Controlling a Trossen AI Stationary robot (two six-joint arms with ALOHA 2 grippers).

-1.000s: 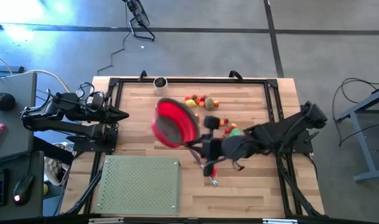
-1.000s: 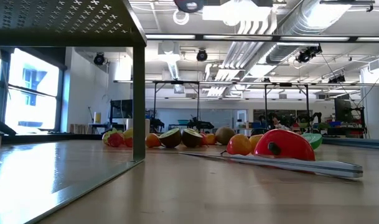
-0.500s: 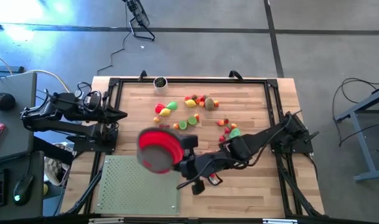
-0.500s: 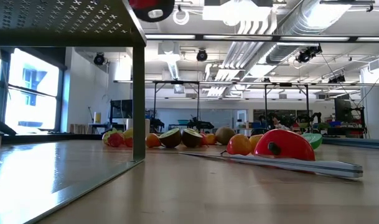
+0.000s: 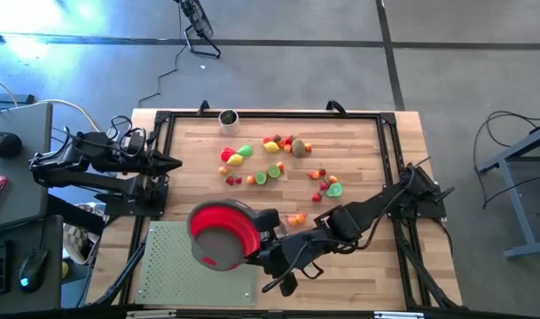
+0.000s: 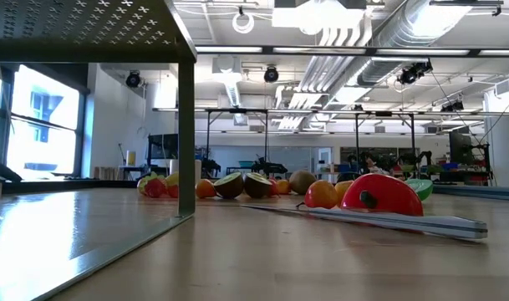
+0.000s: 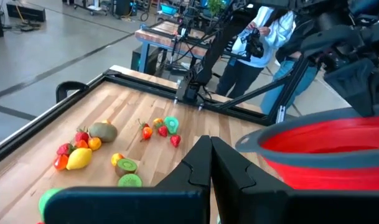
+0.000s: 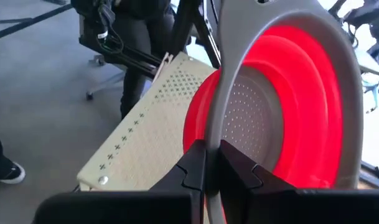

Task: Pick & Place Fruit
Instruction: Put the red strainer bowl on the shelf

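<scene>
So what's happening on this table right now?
The right tool is shut on the grey rim of a red strainer and holds it over the perforated green stand at the table's front left. The toy fruit lies scattered on the wooden table behind; none shows in the strainer's visible part. The left tool waits shut at the table's left edge.

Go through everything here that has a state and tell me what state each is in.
red strainer: empty, held above the perforated platform.
right gripper: shut on the strainer's grey rim.
left gripper: shut, empty, at the table's left edge.
toy fruits: loose on the table.
</scene>
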